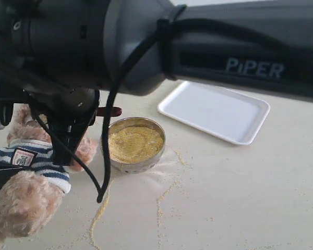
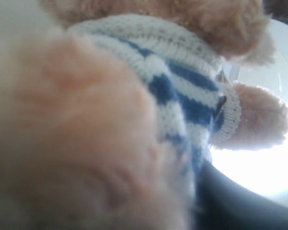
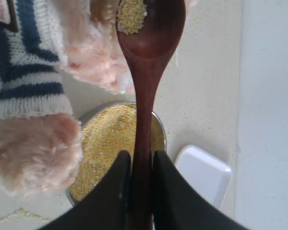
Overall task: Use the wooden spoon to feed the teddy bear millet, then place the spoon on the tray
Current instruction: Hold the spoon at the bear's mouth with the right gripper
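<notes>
The teddy bear [image 1: 34, 161] in its striped shirt leans at the left, close to the metal bowl [image 1: 157, 155] heaped with millet [image 1: 134, 143]. My right gripper [image 3: 141, 155] is shut on the handle of the wooden spoon [image 3: 149, 52], above the bowl [image 3: 162, 132]. The spoon's oval end carries a little millet [image 3: 131, 14] and sits up by the bear's fur [image 3: 96, 67]. A dark red bit of the spoon [image 1: 111, 111] shows beside the gripper. My left gripper [image 1: 1, 172] is pressed onto the bear's side; only one dark finger [image 2: 240, 206] shows against the fur [image 2: 86, 134]. The white tray [image 1: 214, 112] lies right of the bowl.
My right arm [image 1: 224, 52] spans the top of the exterior view and hides much of the bear's head. Thin trails of loose millet [image 1: 159, 203] run across the table in front of the bowl. A corner of the tray [image 3: 204, 172] shows beside the right finger.
</notes>
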{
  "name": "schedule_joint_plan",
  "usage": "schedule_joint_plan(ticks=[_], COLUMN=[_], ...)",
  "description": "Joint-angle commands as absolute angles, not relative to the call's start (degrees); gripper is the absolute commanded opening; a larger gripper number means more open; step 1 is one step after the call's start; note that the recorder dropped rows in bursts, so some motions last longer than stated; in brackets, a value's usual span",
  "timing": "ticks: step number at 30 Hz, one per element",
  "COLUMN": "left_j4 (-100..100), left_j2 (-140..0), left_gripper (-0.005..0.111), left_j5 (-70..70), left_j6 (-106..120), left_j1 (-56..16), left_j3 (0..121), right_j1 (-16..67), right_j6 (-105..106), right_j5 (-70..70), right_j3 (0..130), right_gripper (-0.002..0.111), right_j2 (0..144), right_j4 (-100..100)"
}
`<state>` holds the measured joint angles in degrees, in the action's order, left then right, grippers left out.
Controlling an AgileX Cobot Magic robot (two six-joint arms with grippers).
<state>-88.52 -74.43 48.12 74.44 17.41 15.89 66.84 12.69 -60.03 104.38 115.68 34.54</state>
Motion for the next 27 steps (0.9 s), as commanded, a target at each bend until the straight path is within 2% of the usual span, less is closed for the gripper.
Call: schedule_joint_plan(ticks=[1,27], left_j4=[-89.05,-89.05], left_j2=[-74.54,-74.54], left_gripper=[0.005,0.005], left_j5=[49.44,49.45], left_j6=[74.23,74.45], left_j1=[17.44,17.44], left_j3=[15.77,15.77], right_j1=[68.48,68.92], right_j6=[11.8,8.51], right_j5=[-61.28,-63.33], right_j3=[104.63,104.63], right_gripper=[0.0,0.0], right_j2=[116.56,116.69], right_j4=[38.48,42.91])
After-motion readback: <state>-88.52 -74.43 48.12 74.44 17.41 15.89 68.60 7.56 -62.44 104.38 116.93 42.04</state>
